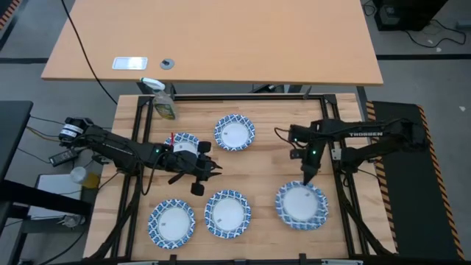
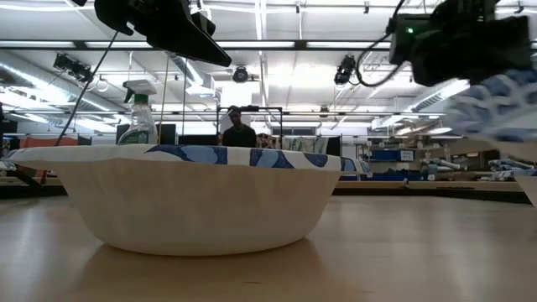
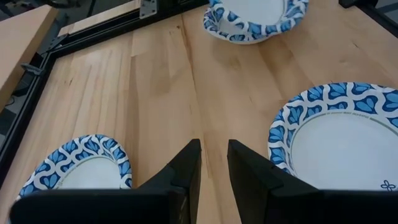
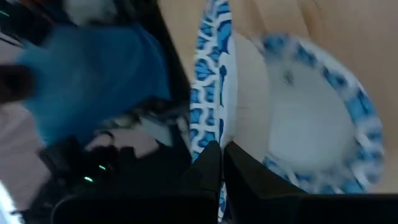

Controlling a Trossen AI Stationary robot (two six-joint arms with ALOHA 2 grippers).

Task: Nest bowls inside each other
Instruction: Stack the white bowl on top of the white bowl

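Several blue-and-white rimmed bowls sit base-down on the wooden table: one at the far middle [image 1: 235, 132], two near the front edge [image 1: 171, 223] [image 1: 227, 213], and one [image 1: 184, 140] partly hidden under my left arm. The front bowl [image 2: 193, 197] fills the low view. My left gripper [image 1: 213, 171] [image 3: 214, 158] hovers open over bare wood between them, nothing between its fingers. My right gripper [image 1: 305, 184] [image 4: 222, 149] is shut on another bowl [image 1: 301, 205] at the near right, which shows raised in the low view [image 2: 495, 101]. My right gripper pinches the bowl's rim [image 4: 211, 124] on its far side between its two fingers, which show the rim edge-on. The fingers slant down from the table's far side. The bowl is lifted clear of the table and tilted, its body hanging away from the fingers.
A green-and-white spray bottle [image 1: 163, 103] [image 2: 138, 117] stands at the far left corner. A black frame [image 1: 243, 96] borders the table. Bare wood lies in the middle, between the two arms. A person shows in the room far behind.
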